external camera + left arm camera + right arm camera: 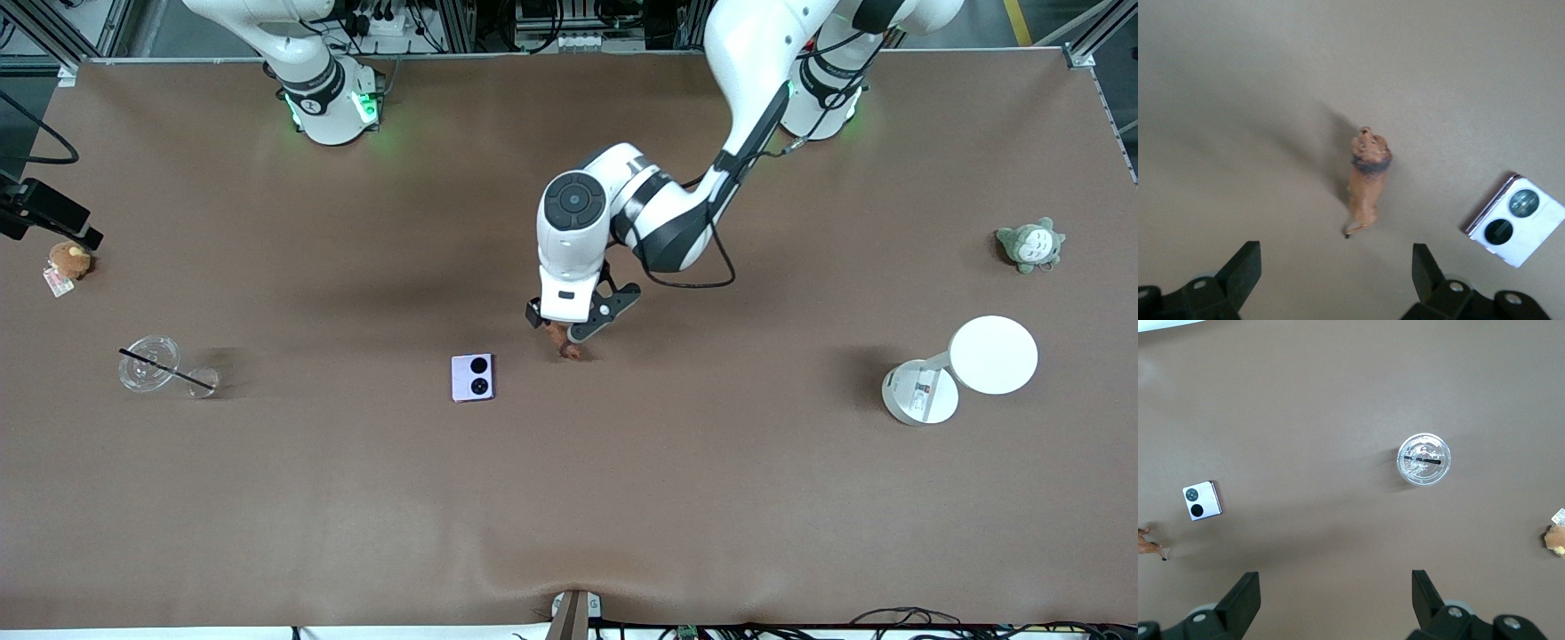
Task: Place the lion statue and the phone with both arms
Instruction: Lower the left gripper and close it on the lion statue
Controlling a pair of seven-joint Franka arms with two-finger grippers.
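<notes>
The lion statue (pixel 566 344), small and reddish-brown with a darker mane, stands on the brown table near its middle. The lilac-white phone (pixel 473 378) lies flat beside it, toward the right arm's end, its two black circles facing up. My left gripper (pixel 558 327) hangs open just over the lion and holds nothing. In the left wrist view the lion (pixel 1369 177) is apart from the spread fingers of my left gripper (pixel 1335 267), and the phone (pixel 1517 220) shows beside it. My right gripper (pixel 1335 593) is open and empty, high over the table; its arm waits. The right wrist view shows the phone (pixel 1202 500).
A clear lidded cup with a black straw (pixel 151 364) and a brown plush (pixel 69 260) are at the right arm's end. A grey-green plush (pixel 1029 244) and a white round lamp (pixel 965 369) are at the left arm's end.
</notes>
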